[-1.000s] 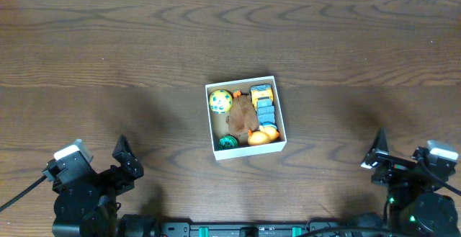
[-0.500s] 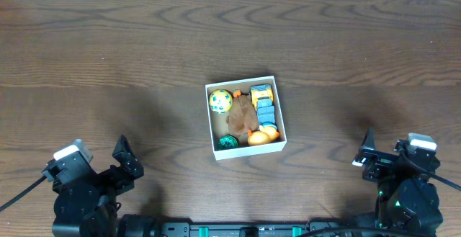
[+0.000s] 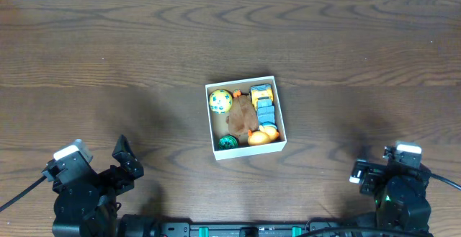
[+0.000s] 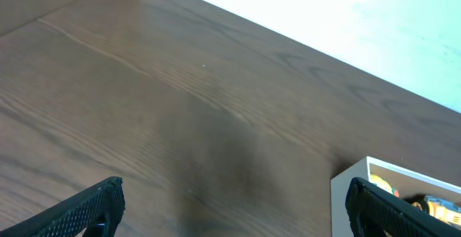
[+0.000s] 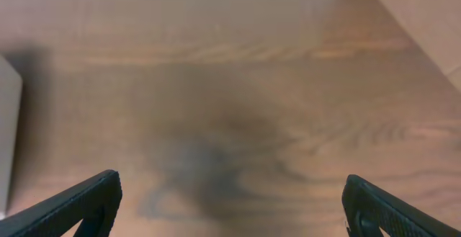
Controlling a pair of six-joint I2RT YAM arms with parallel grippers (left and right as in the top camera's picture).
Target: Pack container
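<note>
While at near edge of table (image 3: 144, 50), well apart from container (image 3: 252, 149) at centre, spreads fingers (image 4: 94, 204) of left gripper (image 4: 234, 197) and right gripper (image 5: 230, 190) wide, holding and touching nothing.

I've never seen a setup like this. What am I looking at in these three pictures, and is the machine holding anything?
This is a robot with two arms at a wooden table. One picture looks straight down from above; the other two come from cameras on each wrist, so the black tips in their lower corners are that arm's own fingers. On the table sits a white container of small toys, among them a yellow-green ball and a brown plush toy. The left gripper and right gripper are both open, holding nothing.
</note>
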